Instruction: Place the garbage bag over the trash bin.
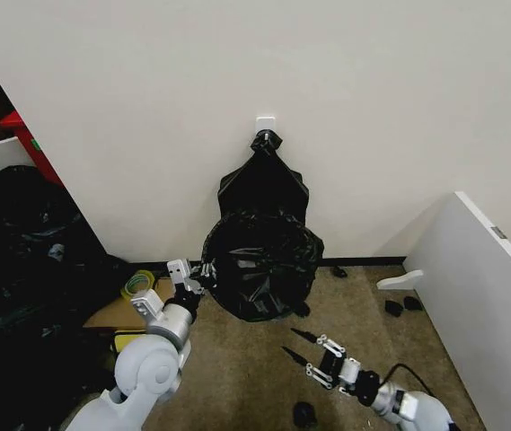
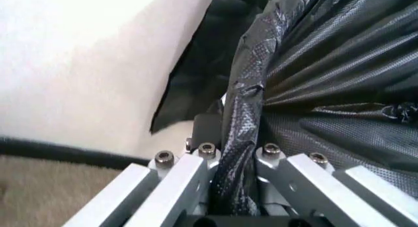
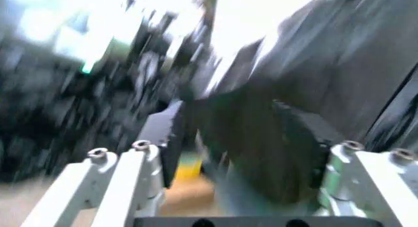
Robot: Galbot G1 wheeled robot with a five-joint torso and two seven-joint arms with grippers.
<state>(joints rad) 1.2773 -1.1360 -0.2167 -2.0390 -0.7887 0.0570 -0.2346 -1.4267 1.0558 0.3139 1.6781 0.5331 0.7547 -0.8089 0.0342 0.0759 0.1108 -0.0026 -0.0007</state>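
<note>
- The trash bin (image 1: 261,267) stands on the floor against the wall, near the centre of the head view, fully wrapped in the black garbage bag (image 1: 264,193); none of its off-white wall shows.
- Another black bag hangs at 12 o'clock, gathered at a white wall hook (image 1: 265,124).
- The left gripper (image 1: 194,277) sits at 9 o'clock of the bin, its jaws clamped on a fold of the bag at the rim; the left wrist view shows the film pinched between the fingers (image 2: 196,173).
- The right gripper (image 1: 296,343) hovers over the carpet at about 5 o'clock of the bin, apart from it, its fingers spread and holding nothing.
- A roll of tape (image 1: 137,284) lies on cardboard at 9 o'clock, beyond the left gripper.
- A white panel (image 1: 484,296) stands at 3 o'clock.
</note>
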